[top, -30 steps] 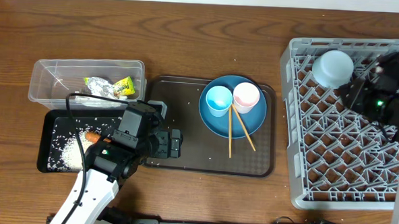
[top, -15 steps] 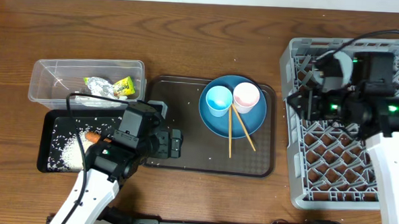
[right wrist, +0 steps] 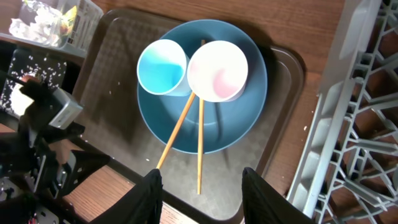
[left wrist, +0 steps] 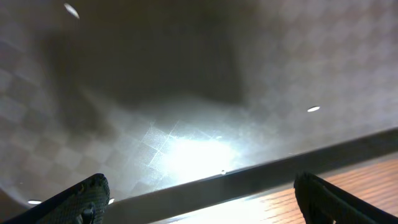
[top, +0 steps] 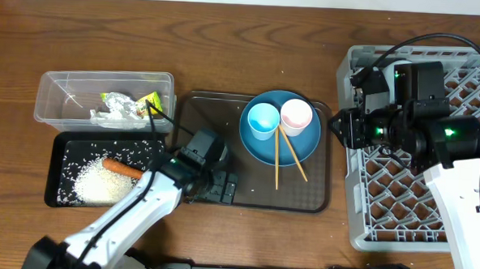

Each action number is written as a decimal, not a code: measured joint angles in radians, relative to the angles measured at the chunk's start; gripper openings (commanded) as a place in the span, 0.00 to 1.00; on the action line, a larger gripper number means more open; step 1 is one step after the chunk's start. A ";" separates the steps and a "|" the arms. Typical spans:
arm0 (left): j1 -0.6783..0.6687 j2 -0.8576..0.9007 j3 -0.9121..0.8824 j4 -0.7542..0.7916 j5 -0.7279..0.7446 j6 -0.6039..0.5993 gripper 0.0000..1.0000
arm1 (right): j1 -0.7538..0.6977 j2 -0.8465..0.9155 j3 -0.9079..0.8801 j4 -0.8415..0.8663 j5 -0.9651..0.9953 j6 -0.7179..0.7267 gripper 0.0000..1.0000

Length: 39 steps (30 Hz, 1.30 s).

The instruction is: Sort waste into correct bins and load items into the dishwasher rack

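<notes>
A brown serving tray [top: 208, 125] lies mid-frame on the wooden table [top: 228, 45]. It separates the two bins at the left from the grey dishwasher rack [top: 399, 198] at the right. The left gripper [top: 225, 188] hangs low over the tray's lower-left corner. In the left wrist view its fingers [left wrist: 87, 196] sit far apart at the bottom corners, with only tray and table between them. A black cable [top: 156, 115] from that arm crosses the right end of the clear tub [top: 51, 102].

The tub, upper left, holds the crumpled snack wrapper [top: 144, 103] and the white tissue [top: 104, 116]. Just below it, the black tray [top: 56, 155] holds the carrot [top: 123, 168] and a heap of rice grains [top: 96, 185].

On the serving tray's right half, the dark-blue plate [top: 300, 149] carries the light-blue cup [top: 263, 119] and the pink cup [top: 296, 115], side by side. The wooden chopsticks [top: 278, 164] slant off the plate's lower edge.

The right gripper [right wrist: 202, 193] is over the rack's left wall, right of the plate, its fingers partly spread and empty.

A second ago the left arm covered part of the black tray; it is now mostly off it, and the carrot shows whole. The right arm has swung from the rack's right side to its left, hiding the light-blue bowl that was in the rack's upper-left corner.
</notes>
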 measured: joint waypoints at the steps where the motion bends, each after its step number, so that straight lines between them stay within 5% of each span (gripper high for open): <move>1: 0.000 0.013 0.000 0.000 0.000 0.000 0.98 | 0.000 0.000 0.000 -0.002 0.002 0.000 0.41; 15: 0.000 0.027 0.000 0.000 0.000 0.000 0.98 | 0.000 0.000 -0.001 -0.042 0.008 0.007 0.40; 27: 0.000 -0.346 0.000 0.001 0.000 0.000 0.98 | 0.000 0.000 -0.006 -0.080 0.047 0.008 0.44; 29: 0.000 -0.368 0.000 0.000 0.000 0.000 0.98 | 0.000 0.000 -0.008 -0.090 0.053 0.008 0.46; 34: 0.000 -0.376 0.000 0.000 0.000 0.000 0.98 | 0.000 0.000 -0.009 -0.109 0.059 0.014 0.70; 39: 0.000 -0.376 0.000 0.002 0.000 0.000 0.98 | 0.000 0.000 -0.009 -0.162 0.081 0.014 0.72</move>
